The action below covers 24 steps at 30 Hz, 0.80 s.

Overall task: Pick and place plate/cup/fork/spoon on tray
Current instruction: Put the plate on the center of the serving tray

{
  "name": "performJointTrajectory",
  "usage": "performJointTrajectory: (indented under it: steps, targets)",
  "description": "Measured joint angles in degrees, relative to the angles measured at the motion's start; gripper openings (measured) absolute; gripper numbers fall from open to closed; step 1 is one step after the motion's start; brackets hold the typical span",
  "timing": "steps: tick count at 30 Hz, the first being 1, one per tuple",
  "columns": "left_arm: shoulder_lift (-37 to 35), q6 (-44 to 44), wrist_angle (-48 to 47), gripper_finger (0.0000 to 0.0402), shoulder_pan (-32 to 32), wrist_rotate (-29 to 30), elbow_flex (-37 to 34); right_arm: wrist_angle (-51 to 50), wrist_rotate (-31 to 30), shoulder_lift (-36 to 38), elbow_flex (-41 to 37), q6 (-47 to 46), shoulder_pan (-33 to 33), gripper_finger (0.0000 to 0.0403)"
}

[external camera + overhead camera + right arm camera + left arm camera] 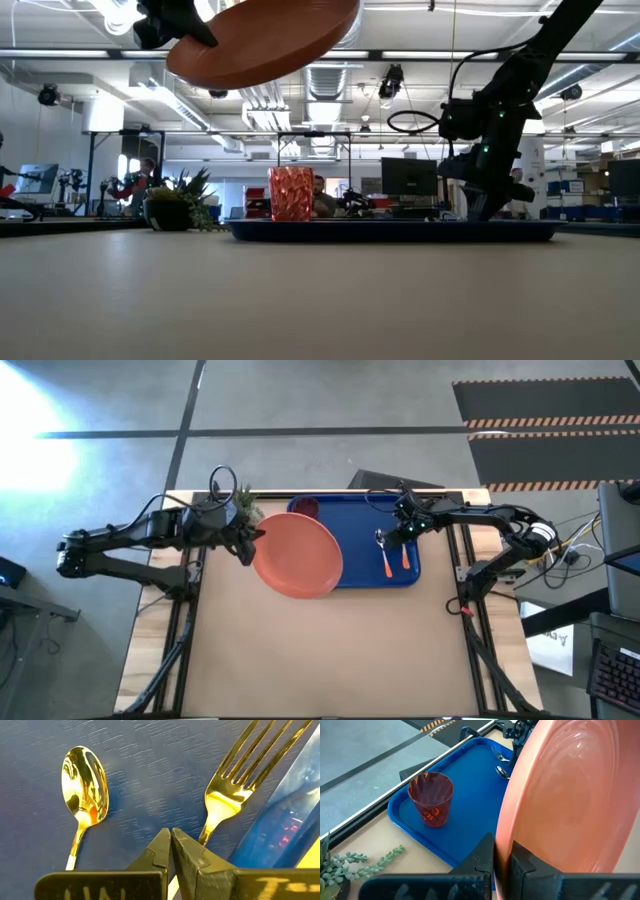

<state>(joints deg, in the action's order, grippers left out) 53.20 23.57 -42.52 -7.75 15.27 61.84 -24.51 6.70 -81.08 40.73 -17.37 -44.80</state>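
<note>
Tan counter (330, 650) carries your whole setup, with the deep-blue tray (360, 572) lying at its far edge, near the middle. Your salmon-orange plate (298, 554) is off the surface: the low view shows it tilted and high in the air, clear of the counter. From above it overlaps the tray's left end and hangs partly over bare counter. Your left pincer (502, 862) is pinching the plate's rim, fingers pressed on either side of the edge, as the left wrist view shows plainly. The small potted plant (247, 508) stands on the counter just behind that arm, near the tray's far left corner.

Dark-red cup (431, 799) stands upright inside the tray, at its far left corner, apart from the plate. Fork (235, 790) and spoon (84, 795) lie side by side on the tray's right part, spoon to the left of the fork in the high view, heads pointing away and orange handles toward the near rim, not touching each other.

Your right pincer (171, 851) sits low over the tray between the two utensils, just behind their heads, fingers pressed together with nothing between them. Its tips look close to the fork's neck; you cannot tell whether they touch it.
</note>
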Motion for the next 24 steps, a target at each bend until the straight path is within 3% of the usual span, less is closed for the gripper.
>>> performJointTrajectory:
  steps: [10,18,24]
  targets:
    - [-0.4,0.0,0.0,0.0,0.0,0.0,0.0,0.7,3.9,0.5,-0.1,-1.4,0.7,0.0008]
    - [-0.7,0.0,0.0,0.0,0.0,0.0,0.1,4.2,4.3,6.0,-0.1,-3.1,1.3,0.0008]
    - [-0.8,0.0,0.0,0.0,0.0,0.0,0.1,4.3,8.6,7.6,-0.1,-3.9,3.2,0.0008]
